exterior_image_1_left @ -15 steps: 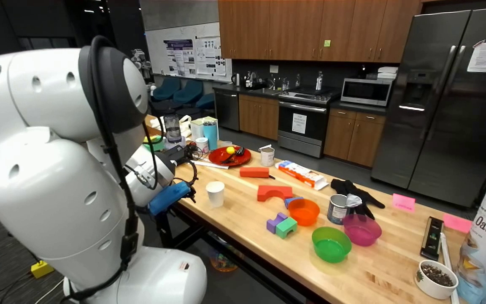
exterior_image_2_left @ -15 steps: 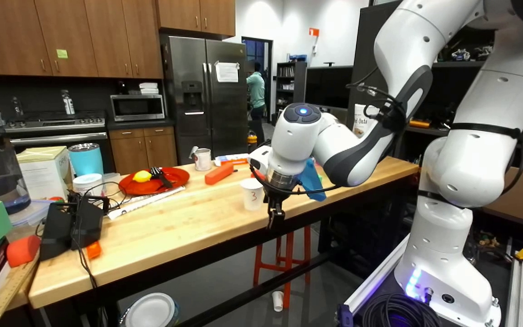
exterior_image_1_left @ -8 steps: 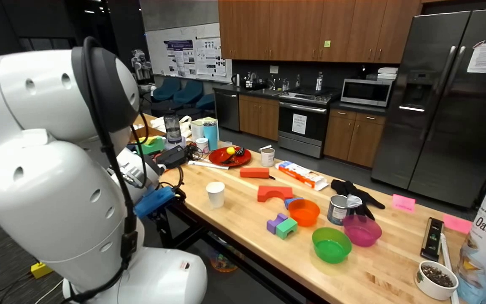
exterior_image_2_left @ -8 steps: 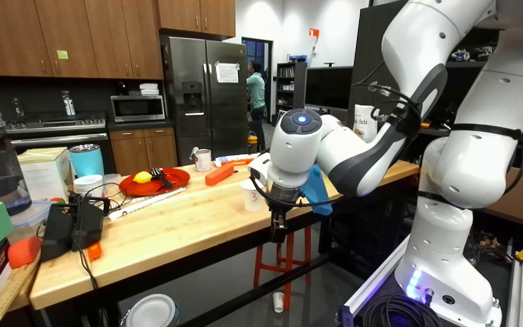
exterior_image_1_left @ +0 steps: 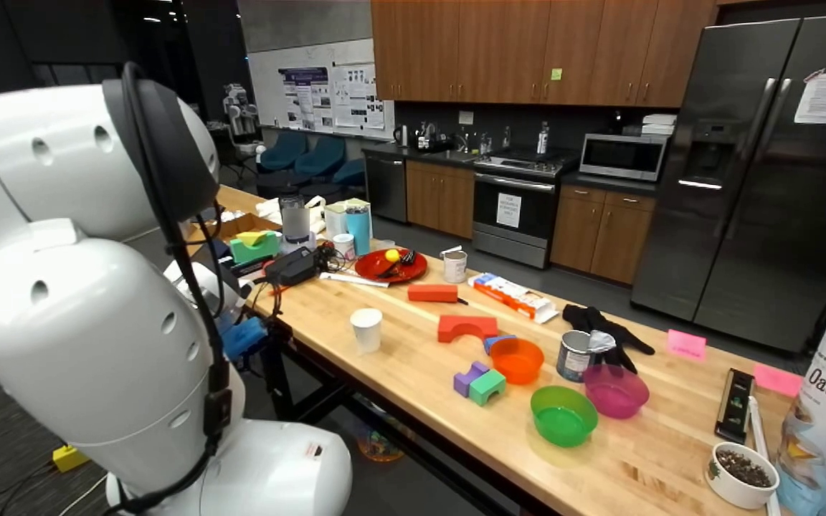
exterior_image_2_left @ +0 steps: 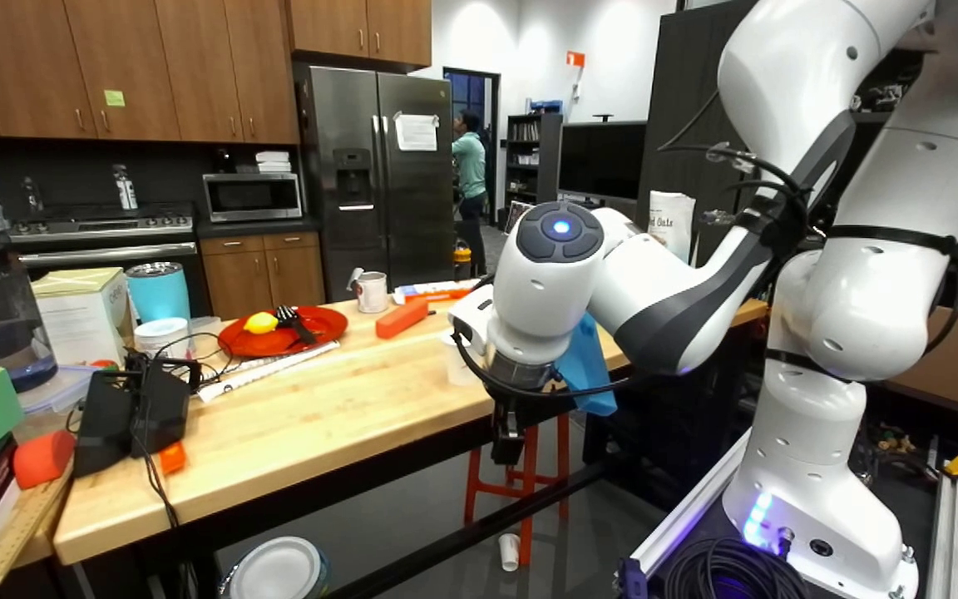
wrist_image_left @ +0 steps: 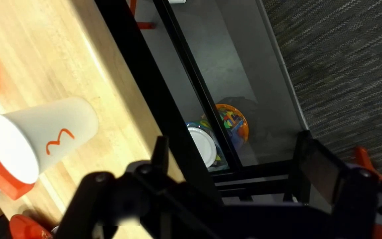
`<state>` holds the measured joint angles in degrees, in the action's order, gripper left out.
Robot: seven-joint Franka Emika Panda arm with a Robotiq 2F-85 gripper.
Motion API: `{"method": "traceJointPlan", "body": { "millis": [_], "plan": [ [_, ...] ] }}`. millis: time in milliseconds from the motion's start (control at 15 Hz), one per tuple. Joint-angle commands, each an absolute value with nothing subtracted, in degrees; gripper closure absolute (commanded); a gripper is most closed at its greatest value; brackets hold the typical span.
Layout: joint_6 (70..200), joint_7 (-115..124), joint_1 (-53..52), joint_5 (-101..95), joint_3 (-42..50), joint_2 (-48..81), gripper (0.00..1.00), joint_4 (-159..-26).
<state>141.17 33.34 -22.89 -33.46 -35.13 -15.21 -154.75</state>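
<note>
My gripper (exterior_image_2_left: pixel 509 453) points down beside the table's edge in an exterior view. In the wrist view the gripper (wrist_image_left: pixel 235 149) is open, with its fingers wide apart and nothing between them. A white cup (wrist_image_left: pixel 61 129) with a red mark like a 3 stands on the wooden table beside the gripper, not touched. The cup also shows in both exterior views (exterior_image_1_left: pixel 366 331) (exterior_image_2_left: pixel 460 366), partly hidden behind the wrist in one of them. A blue piece (exterior_image_2_left: pixel 585 366) is at the wrist.
A red plate (exterior_image_1_left: pixel 410 269) holds a yellow thing and black utensils. Red blocks (exterior_image_1_left: pixel 467 327), an orange bowl (exterior_image_1_left: pixel 517 360), a green bowl (exterior_image_1_left: pixel 562 423) and a magenta bowl (exterior_image_1_left: pixel 617 398) stand along the table. Black devices with cables (exterior_image_2_left: pixel 134 416) lie near the table's end. Bins sit below.
The arm has swung away from the cup, along and out from the table's edge. The gripper appears lower in an exterior view, and the wrist now covers part of the cup there.
</note>
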Motion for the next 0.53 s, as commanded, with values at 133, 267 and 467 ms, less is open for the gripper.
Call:
{"method": "traceJointPlan", "body": {
  "millis": [133, 267, 467],
  "plan": [
    [153.18, 35.97, -18.05, -47.16, -35.51, -16.85, 0.00, -157.41],
    [149.92, 35.42, -19.48, -44.18, -35.90, -15.24, 0.00, -155.65],
    [152.09, 35.45, -17.92, -46.04, -35.60, -15.26, 0.00, -156.41]
  ]
}}
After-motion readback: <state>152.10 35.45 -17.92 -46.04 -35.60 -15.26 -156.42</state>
